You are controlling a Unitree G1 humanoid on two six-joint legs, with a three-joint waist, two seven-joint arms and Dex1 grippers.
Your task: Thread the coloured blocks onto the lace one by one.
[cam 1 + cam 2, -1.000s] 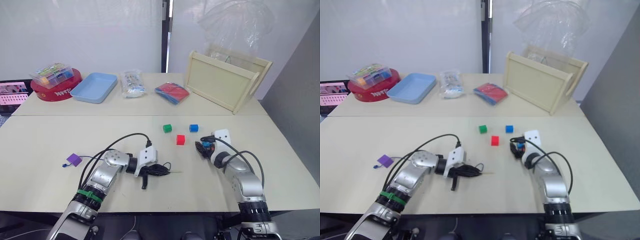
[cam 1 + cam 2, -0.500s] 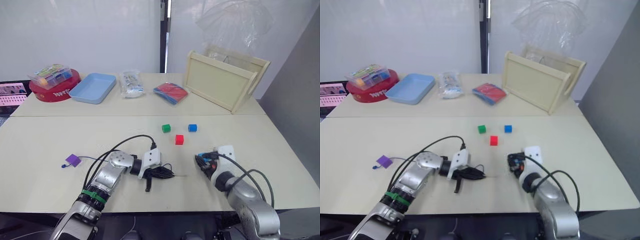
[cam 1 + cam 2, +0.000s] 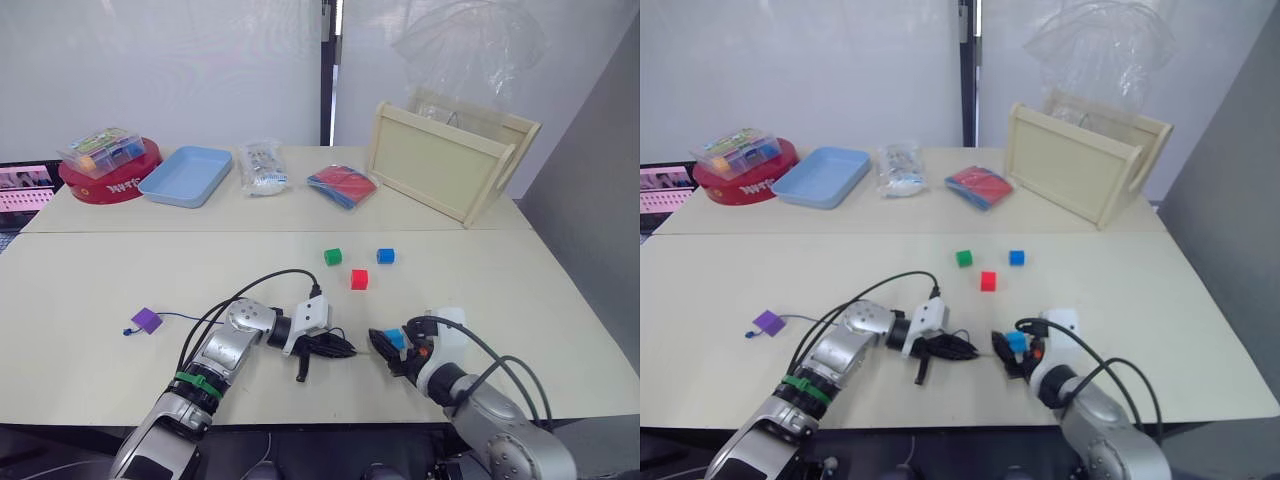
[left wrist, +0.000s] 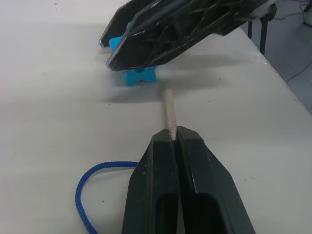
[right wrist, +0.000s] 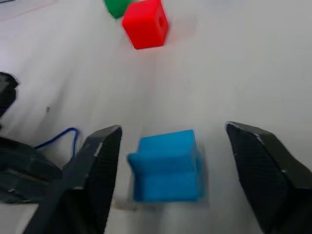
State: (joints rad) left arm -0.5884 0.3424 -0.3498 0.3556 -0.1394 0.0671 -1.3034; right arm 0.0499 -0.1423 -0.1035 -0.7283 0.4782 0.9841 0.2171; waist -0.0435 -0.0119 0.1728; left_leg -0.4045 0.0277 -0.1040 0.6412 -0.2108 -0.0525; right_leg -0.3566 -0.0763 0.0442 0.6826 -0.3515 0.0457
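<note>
Purple block (image 3: 147,319): far left on worktop (image 3: 80,290), lace (image 3: 190,316) running from it. Left end effector (image 4: 174,138): closed on the lace's pale tip (image 4: 169,109). Right end effector (image 5: 170,170): open, straddling light blue block (image 5: 166,165), tip just beside it. Green block (image 3: 333,256), red block (image 3: 359,279), dark blue block (image 3: 385,256): behind, loose.

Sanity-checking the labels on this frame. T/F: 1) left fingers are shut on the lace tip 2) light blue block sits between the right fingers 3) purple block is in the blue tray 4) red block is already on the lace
1) True: the left gripper pinches the lace at its pale tip.
2) True: the light blue block sits between the right gripper fingers, which are spread.
3) False: the purple block lies on the table, not in the blue tray.
4) False: the red block sits loose.
</note>
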